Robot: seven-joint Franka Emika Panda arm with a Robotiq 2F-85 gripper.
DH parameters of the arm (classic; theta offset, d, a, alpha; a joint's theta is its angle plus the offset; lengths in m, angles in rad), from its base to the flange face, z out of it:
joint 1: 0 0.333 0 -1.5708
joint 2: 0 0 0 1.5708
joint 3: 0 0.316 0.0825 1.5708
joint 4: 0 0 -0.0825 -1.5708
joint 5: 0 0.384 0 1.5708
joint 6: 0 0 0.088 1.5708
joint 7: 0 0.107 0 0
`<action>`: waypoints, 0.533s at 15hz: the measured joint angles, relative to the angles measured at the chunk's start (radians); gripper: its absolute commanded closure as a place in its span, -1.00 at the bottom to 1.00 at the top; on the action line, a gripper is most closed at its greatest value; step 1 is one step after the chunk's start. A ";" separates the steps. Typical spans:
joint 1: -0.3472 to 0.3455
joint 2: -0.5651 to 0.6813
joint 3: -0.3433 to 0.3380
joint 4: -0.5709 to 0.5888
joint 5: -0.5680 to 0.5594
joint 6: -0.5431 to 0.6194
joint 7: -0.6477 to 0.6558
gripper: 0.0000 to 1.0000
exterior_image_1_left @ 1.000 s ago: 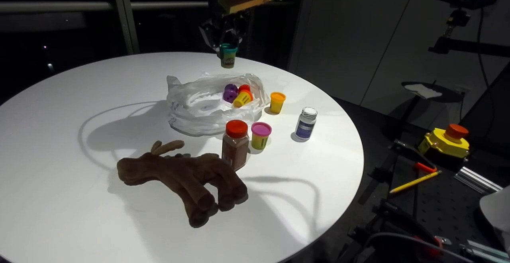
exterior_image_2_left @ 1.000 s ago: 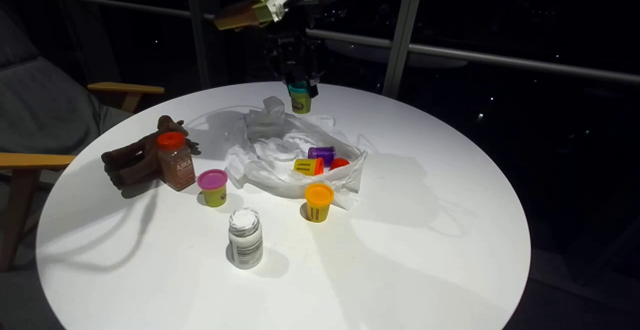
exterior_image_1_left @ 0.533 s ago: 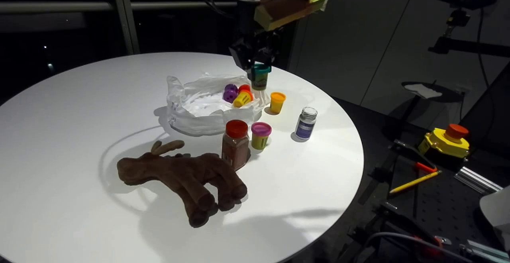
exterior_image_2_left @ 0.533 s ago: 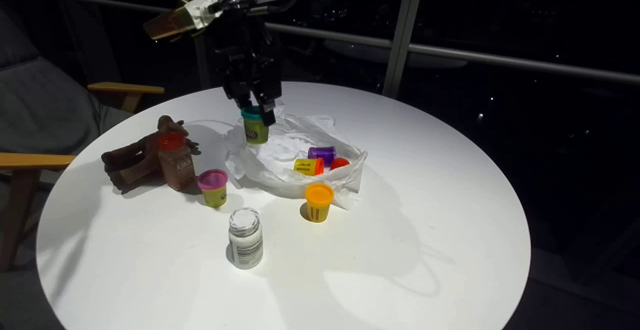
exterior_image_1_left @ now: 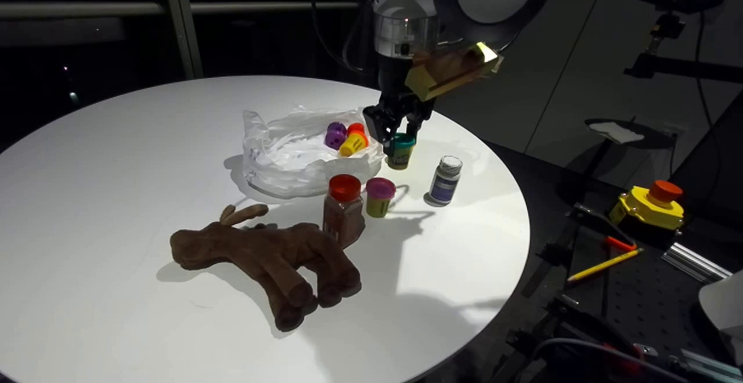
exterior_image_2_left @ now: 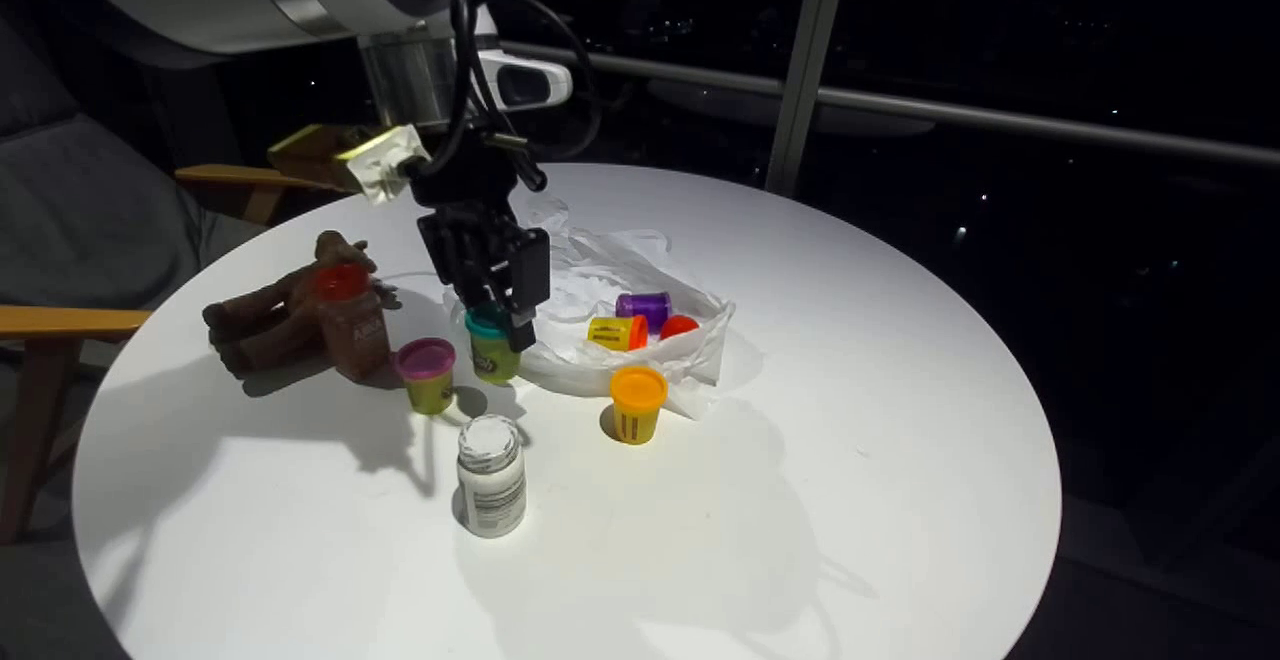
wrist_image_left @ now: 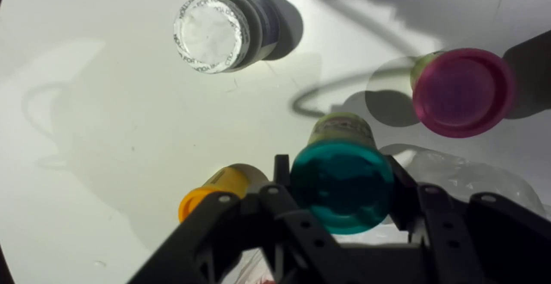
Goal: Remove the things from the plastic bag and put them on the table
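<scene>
One teal-lid jar [exterior_image_1_left: 399,160] is pinched in claw [wrist_image_left: 338,174], just beside bag [exterior_image_1_left: 290,180]; a few more jars [exterior_image_1_left: 353,144] lie inside. Prob best: lower slow & straight, release only w/ base flat on table [exterior_image_1_left: 458,255], clear of bag.

Around the top of the white bottle [wrist_image_left: 230,33], "FOR YO" can be read in fragments in the wrist view. On the red-lidded jar [exterior_image_2_left: 354,330], what looks like "AJIKA" is printed. The lettering on the teal-lidded jar [wrist_image_left: 342,178] is too blurred to be read.
</scene>
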 measured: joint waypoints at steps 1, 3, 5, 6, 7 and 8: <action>-0.002 0.014 0.000 -0.003 0.000 0.011 -0.001 0.54; -0.003 0.045 0.002 -0.004 0.001 0.026 -0.006 0.54; -0.003 0.077 0.005 -0.003 0.005 0.038 -0.014 0.21; -0.003 0.091 0.007 -0.003 0.005 0.044 -0.016 -0.46; -0.002 0.104 0.007 -0.002 0.005 0.047 -0.017 -0.47; -0.001 0.114 0.007 0.000 0.005 0.047 -0.017 -0.61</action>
